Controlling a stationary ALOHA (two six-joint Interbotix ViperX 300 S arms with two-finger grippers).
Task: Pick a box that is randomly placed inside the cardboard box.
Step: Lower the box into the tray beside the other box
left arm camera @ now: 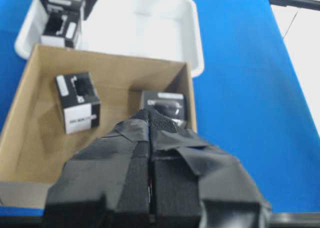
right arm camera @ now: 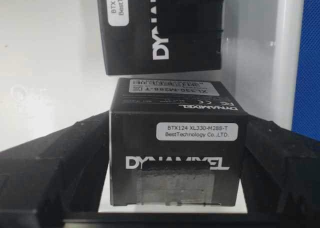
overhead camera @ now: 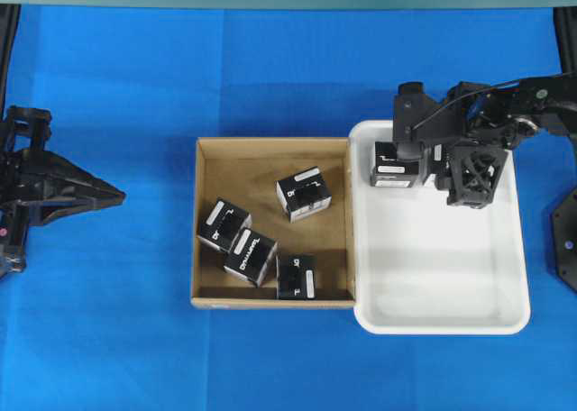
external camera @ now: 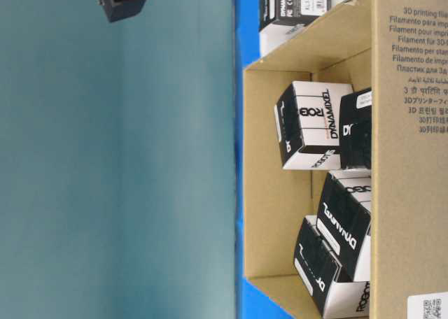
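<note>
My right gripper [right arm camera: 175, 133] is shut on a black box [right arm camera: 177, 153] with white lettering and a white label, its fingers pressed against both sides. In the overhead view this box [overhead camera: 397, 165] is down in the white tray [overhead camera: 451, 267], by the middle of its far side, outside the cardboard box [overhead camera: 270, 143]. Just beyond it in the right wrist view is a second black box [right arm camera: 160, 33]. Several more black boxes lie inside the cardboard box, one of them near its middle [overhead camera: 304, 194]. My left gripper [overhead camera: 113, 196] is shut and empty, left of the cardboard box.
The white tray touches the cardboard box's right wall. Blue cloth [overhead camera: 270, 68] covers the table all round. In the left wrist view the shut fingers [left arm camera: 140, 138] point over the cardboard box's near wall [left arm camera: 25, 188].
</note>
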